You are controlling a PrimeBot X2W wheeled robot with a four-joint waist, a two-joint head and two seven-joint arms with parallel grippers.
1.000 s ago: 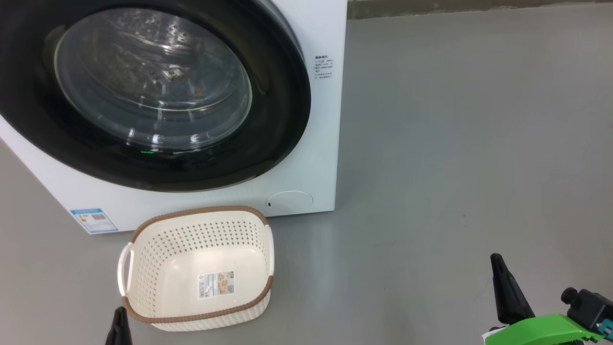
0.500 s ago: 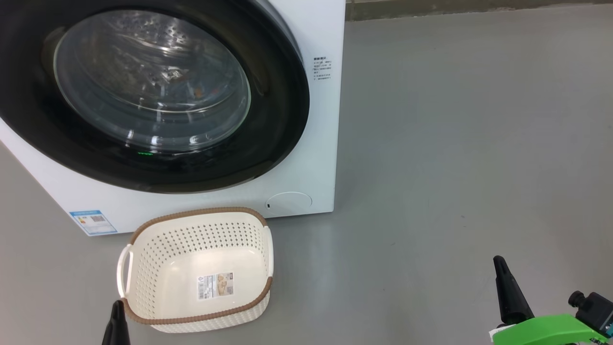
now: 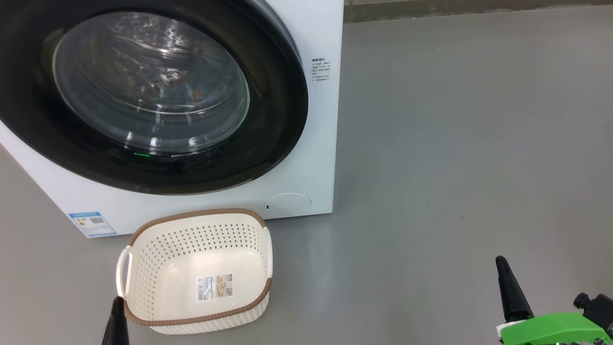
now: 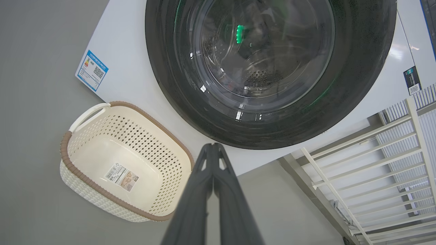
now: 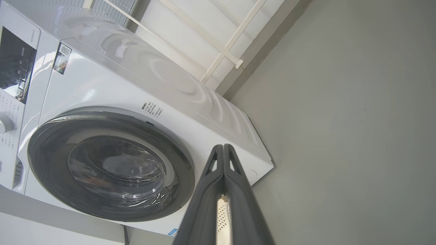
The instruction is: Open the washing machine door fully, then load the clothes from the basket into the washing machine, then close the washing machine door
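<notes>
The white washing machine [image 3: 316, 143] stands at the upper left, its glossy black round door [image 3: 273, 120] lying flat against the front. Behind the glass bowl, dim specks of orange and blue from the clothes [image 3: 203, 90] show inside the drum. The cream basket [image 3: 201, 214] sits on the floor just before the machine; its inside holds only a label. My left gripper [image 3: 116, 311] is shut, its tip by the basket's near left rim [image 4: 112, 200]; in the left wrist view the left gripper [image 4: 213, 146] has its fingers pressed together. My right gripper [image 3: 503, 268] is shut, far right over bare floor, and the right wrist view of it [image 5: 223, 147] shows the fingers together.
Grey floor [image 3: 455, 143] spreads wide to the right of the machine. A blue energy sticker [image 3: 91, 224] and a round filter cap [image 3: 287, 203] mark the machine's lower front. A white slatted rack [image 4: 374, 153] stands beside the machine against the wall.
The whole head picture has drifted slightly, so the camera moved. The left gripper tip sits a little higher in it, the right one a bit further right. Door and basket are unchanged.
</notes>
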